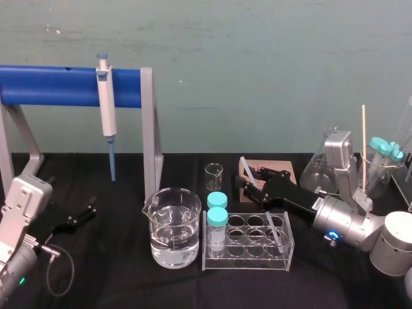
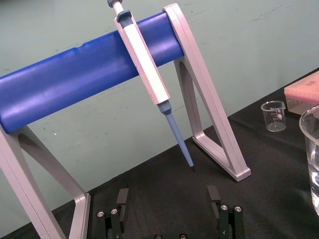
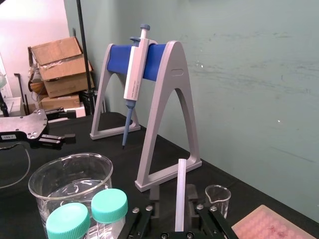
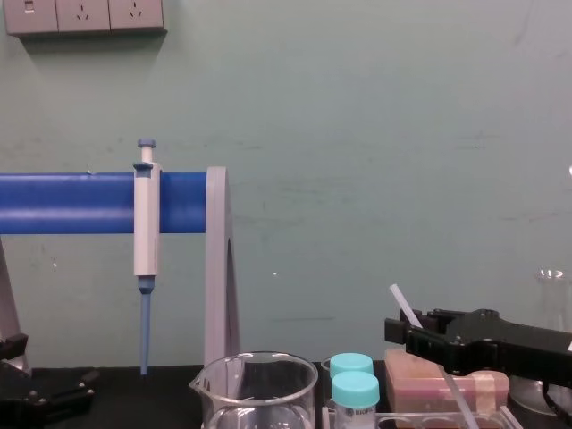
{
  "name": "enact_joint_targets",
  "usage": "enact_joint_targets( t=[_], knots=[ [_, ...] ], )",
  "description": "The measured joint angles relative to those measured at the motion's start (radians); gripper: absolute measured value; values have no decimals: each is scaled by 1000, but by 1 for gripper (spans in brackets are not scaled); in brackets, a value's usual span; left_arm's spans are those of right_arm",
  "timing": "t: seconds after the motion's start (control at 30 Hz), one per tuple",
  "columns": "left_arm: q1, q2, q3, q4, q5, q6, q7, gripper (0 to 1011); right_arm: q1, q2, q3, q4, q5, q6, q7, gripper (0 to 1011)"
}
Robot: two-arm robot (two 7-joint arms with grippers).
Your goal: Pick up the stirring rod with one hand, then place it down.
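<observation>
Right of frame centre, the right gripper (image 1: 248,183) closes around the stirring rod (image 1: 244,165) slanting between its fingers; the left gripper (image 1: 81,215) rests spread, lower left.

The thin, whitish, translucent rod (image 1: 246,165) leans tilted in the rack, upper end free, between the black right gripper's still-open fingers.

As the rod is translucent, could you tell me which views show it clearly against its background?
Head view: the stirring rod shows pale against the black right gripper closing around it, but its lower end fades into the clear rack. Right wrist view: plain, whitish on the dark table. Chest view: tip fainter against the pale wall. The left gripper is parked at left.
</observation>
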Motion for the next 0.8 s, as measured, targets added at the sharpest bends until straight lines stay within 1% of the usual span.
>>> enact_joint_targets(
  t=[0.03,0.1,0.13,0.2,0.27,0.3,0.33,0.8],
  knots=[
    [0,0,0,0,0,0,0,1000,0,0,0,0,0,0,0,343],
    [0,0,0,0,0,0,0,1000,0,0,0,0,0,0,0,265],
    [0,0,0,0,0,0,0,1000,0,0,0,0,0,0,0,247],
    [0,0,0,0,0,0,0,1000,0,0,0,0,0,0,0,168],
    [0,0,0,0,0,0,0,1000,0,0,0,0,0,0,0,137],
    [0,0,0,0,0,0,0,1000,0,0,0,0,0,0,0,94],
    [0,0,0,0,0,0,0,1000,0,0,0,0,0,0,0,78],
    [0,0,0,0,0,0,0,1000,0,0,0,0,0,0,0,72]
  ],
)
